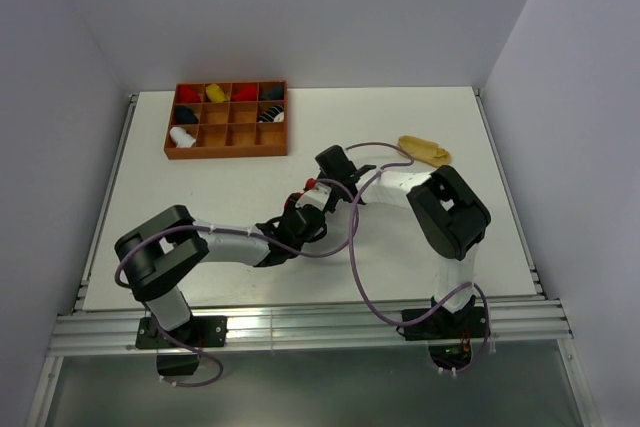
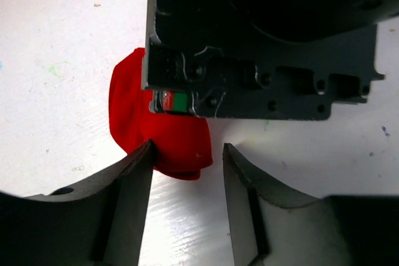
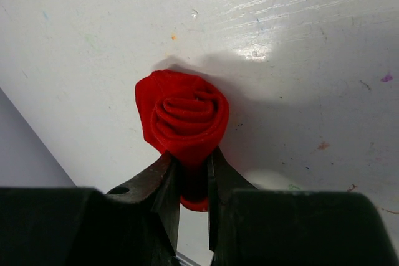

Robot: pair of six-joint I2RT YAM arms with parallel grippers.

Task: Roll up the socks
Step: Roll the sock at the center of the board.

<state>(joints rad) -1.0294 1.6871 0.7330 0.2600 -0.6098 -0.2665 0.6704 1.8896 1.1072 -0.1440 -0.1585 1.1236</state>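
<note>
A red sock (image 3: 184, 115), rolled into a tight spiral, rests on the white table near its middle (image 1: 309, 186). My right gripper (image 3: 191, 161) is shut on the roll's near edge, and its dark body (image 2: 262, 42) covers part of the sock in the left wrist view. My left gripper (image 2: 187, 154) is open just short of the red sock (image 2: 171, 138); its left fingertip (image 2: 144, 157) touches the fabric's edge, the other stands apart over bare table. A flat tan-yellow sock (image 1: 425, 150) lies to the right, behind the right arm. No loose white sock shows.
A brown wooden compartment tray (image 1: 228, 153) stands at the back left, with several rolled socks in its upper cells. Both arms meet over the table's middle, the right arm's elbow (image 1: 452, 209) raised at the right. Grey walls close in the table.
</note>
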